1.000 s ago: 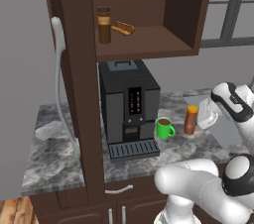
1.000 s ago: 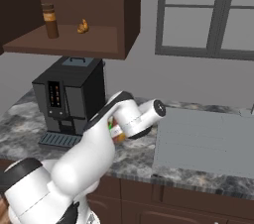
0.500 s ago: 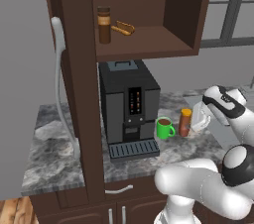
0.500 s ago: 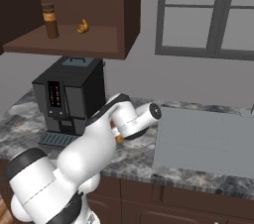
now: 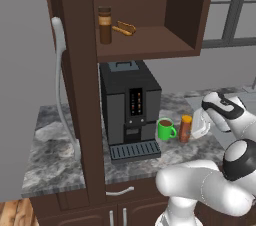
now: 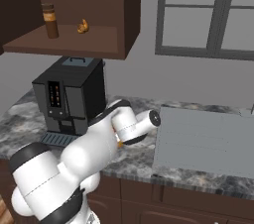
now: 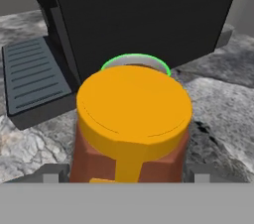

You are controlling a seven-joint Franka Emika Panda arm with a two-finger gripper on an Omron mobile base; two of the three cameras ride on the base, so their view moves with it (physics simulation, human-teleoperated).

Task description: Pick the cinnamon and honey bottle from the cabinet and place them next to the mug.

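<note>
Honey bottle [image 5: 186, 128] held just above counter [image 5: 55, 152] at frame centre-right, just beside mug [image 5: 165, 129]. Pincer [image 5: 201, 123] now around bottle: not released. Cinnamon [image 5: 104, 25] remains in cabinet [image 5: 75, 85], upper left.

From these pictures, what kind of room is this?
Most likely a kitchen: a coffee machine stands on a marble counter, a dark wooden cabinet hangs above it, and a green mug sits beside the machine.

A grey wall [image 6: 129, 77] fills the frame's middle, a grey-framed window [image 6: 208, 12] upper right, a marbled grey counter [image 5: 50, 155] lower left.
</note>
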